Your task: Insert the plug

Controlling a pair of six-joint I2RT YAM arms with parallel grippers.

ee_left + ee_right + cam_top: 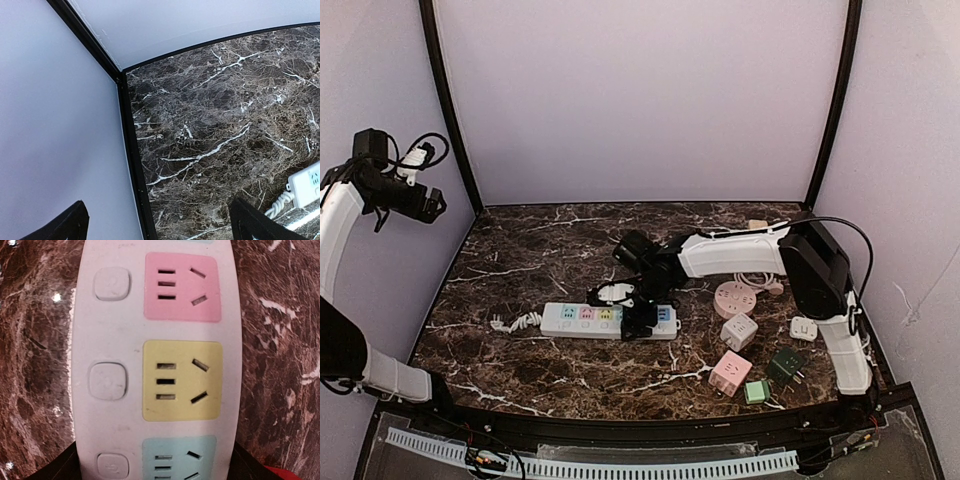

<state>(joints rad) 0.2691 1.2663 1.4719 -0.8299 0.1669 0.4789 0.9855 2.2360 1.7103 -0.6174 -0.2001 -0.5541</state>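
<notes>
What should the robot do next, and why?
Probably lift the right gripper off the power strip and fetch a plug, maybe the pink plug. Its fingers straddle the strip with no plug showing, and the pink socket, yellow socket and blue socket look empty.

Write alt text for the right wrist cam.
Close-up straight down on a white power strip with a pink socket, yellow socket and blue socket in a row, a button beside each, no plug in view. Dark marble table shows on both sides; dark fingers peek in at the bottom corners.
</notes>
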